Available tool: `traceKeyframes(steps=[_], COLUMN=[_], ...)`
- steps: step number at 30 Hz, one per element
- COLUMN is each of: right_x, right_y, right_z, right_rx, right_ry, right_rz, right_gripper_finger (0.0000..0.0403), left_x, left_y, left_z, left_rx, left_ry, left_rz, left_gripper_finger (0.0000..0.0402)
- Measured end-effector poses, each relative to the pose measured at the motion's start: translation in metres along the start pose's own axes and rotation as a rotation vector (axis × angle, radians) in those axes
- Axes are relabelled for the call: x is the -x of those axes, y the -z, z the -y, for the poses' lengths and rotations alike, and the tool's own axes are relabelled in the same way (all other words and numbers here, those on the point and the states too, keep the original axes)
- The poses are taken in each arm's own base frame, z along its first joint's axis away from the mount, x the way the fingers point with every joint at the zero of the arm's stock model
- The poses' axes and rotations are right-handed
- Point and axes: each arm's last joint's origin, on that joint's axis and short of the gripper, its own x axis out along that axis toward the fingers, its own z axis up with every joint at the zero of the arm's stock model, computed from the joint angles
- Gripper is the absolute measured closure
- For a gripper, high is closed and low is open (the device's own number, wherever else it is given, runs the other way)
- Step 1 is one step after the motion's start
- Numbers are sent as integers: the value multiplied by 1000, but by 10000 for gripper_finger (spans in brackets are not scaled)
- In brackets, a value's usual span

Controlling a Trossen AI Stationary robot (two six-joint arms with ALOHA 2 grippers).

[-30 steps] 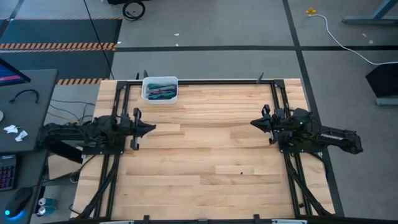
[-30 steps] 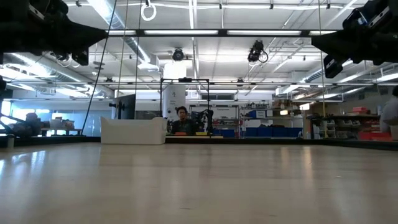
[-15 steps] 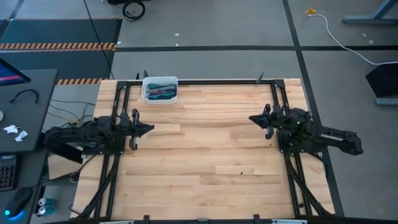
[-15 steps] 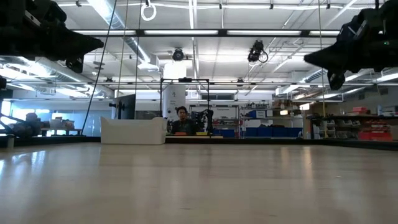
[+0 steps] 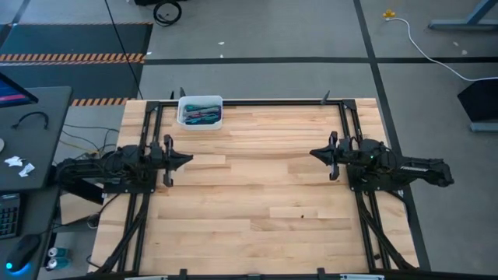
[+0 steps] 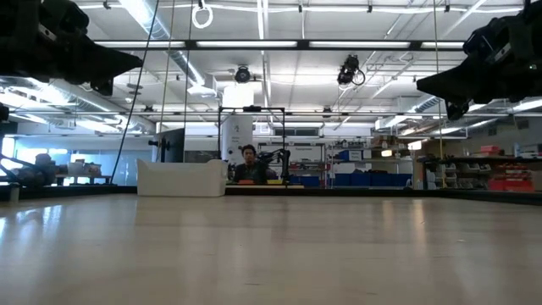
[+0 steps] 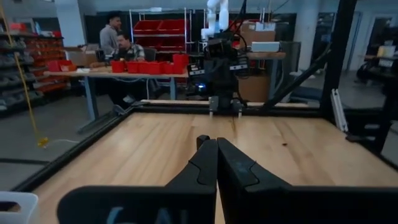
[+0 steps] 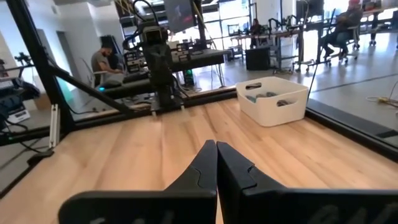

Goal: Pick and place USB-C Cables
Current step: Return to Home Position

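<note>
Right pincer (image 5: 313, 153) edged inward; USB-C cables (image 5: 201, 116) in bin (image 5: 180, 111), well apart.

The right hand (image 5: 313, 153) has edged inward over the table (image 5: 257, 194).

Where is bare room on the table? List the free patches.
The wooden table is bare between the left arm and right arm and across its near half. Crowded only at the far edge: the white bin of USB-C cables.
</note>
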Motion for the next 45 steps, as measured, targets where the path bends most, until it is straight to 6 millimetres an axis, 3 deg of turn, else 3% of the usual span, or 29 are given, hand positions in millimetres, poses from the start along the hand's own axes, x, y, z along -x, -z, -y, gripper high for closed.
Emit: traceKeyframes(steps=[14, 20, 27, 45], right_x=[0, 0, 0, 1], right_y=[0, 0, 0, 0], right_z=[0, 0, 0, -13], right_rx=[21, 15, -139, -143], right_ry=[-2, -2, 1, -124], right_rz=[-2, -2, -1, -11], right_gripper_finger=[398, 397, 396, 396], left_x=[1, 1, 0, 3], left_y=[12, 11, 10, 9], left_z=[0, 0, 0, 14], left_rx=[-1, 3, 5, 10], left_ry=[11, 9, 7, 143], left_rz=[-132, -125, -106, -88], left_gripper_finger=[386, 371, 377, 372])
